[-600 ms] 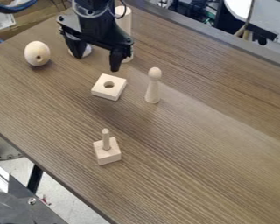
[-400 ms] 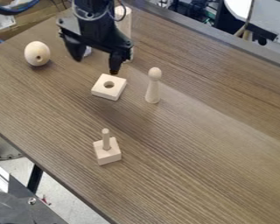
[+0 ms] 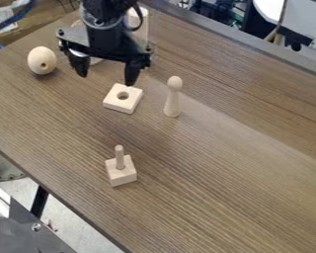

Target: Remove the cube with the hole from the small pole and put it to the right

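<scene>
My gripper hangs over the upper left of the table, open, its two fingers wide apart with nothing between them. Just below its right finger, a flat square block with a round hole lies on the table. Farther down stands the small pole, upright, with a cube around its foot. I cannot tell whether the cube and pole are one piece.
A peg-shaped wooden figure stands right of the square block. A wooden ball with a small hole sits at the left. Behind the gripper is a pale cylinder. The wooden table has its near edge at lower left.
The gripper has shifted slightly, its left finger moving a little left and down, its right finger now close to the square block's back edge. The wooden pieces have not moved.
</scene>
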Available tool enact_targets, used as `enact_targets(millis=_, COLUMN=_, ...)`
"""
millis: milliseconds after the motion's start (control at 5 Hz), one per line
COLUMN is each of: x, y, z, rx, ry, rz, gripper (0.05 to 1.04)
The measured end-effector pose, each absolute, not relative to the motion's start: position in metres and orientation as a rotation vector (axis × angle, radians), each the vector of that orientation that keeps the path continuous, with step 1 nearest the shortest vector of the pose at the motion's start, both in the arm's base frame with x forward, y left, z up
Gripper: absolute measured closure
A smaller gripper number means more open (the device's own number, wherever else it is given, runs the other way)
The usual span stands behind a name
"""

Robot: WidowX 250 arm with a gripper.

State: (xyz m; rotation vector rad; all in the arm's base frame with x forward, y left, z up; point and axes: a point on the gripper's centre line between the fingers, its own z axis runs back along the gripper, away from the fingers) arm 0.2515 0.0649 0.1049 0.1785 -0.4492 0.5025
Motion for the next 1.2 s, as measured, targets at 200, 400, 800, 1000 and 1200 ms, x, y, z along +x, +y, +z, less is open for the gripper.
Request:
enact_targets(millis=200, x=0.243, y=0.055, z=0.109, rx=0.169, ry=-0.483, rz=0.601, gripper=0.083)
enact_targets(millis=400, x=0.241, y=0.045, z=0.101, rx=0.139, ry=-0.461, rz=0.648, gripper=0.083)
enact_targets(millis=800, x=0.22, y=0.027, z=0.082, rx=0.041, ry=-0.403, rz=0.724, gripper=0.083)
enact_targets(millis=1000, x=0.209, y=0.022, z=0.072, rx=0.039, ry=-0.372, rz=0.736, gripper=0.083)
enact_targets(millis=1200, x=0.206, y=0.016, z=0.066, rx=0.033, ry=-0.356, rz=0.75, gripper=0.083)
